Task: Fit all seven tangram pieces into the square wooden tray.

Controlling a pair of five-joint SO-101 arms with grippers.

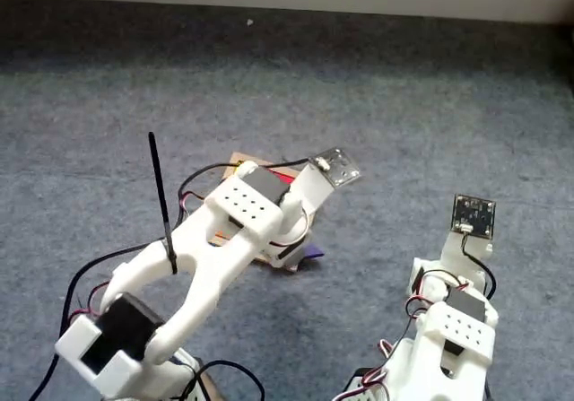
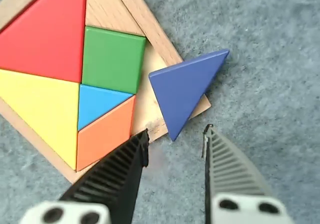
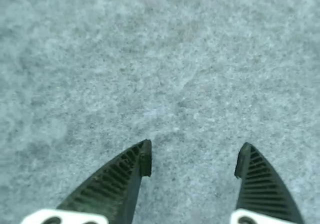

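Tangram pieces are mostly seated, and the loose one lies just beyond my left gripper [image 2: 175, 132]. Its fingers are spread with nothing between them, and they hang above the carpet [image 2: 260, 48] beside a corner of the tray [image 2: 150, 31]. Just past the fingertips, the dark blue triangle [image 2: 185, 86] rests crooked across that corner. Part of it sits on the raised rim, one point hangs out over the carpet, and bare wood shows beneath it.

Farther in, six pieces lie flat and edge to edge:
- the orange piece [image 2: 105, 134]
- the small light blue triangle [image 2: 95, 103]
- the green square [image 2: 112, 58]
- the big yellow triangle [image 2: 40, 103]
- the big red triangle [image 2: 47, 31]
- the small plain wood triangle

Beyond the green square, next to the red triangle, the plain wood [image 2: 102, 8] triangle fills its spot.

From the high camera, my left arm comes in from seven o'clock. It covers the tray near the middle of the table, and the blue triangle pokes out at the tray's five o'clock side.

My right gripper [image 3: 195, 146] is at about four o'clock, well apart from the tray. Its fingers are spread over plain carpet and hold nothing.

I judge the job well past halfway. Six pieces are in, and the blue triangle needs turning and dropping into its gap. The task names seven pieces and I count seven, so the last open patch should take the blue one.
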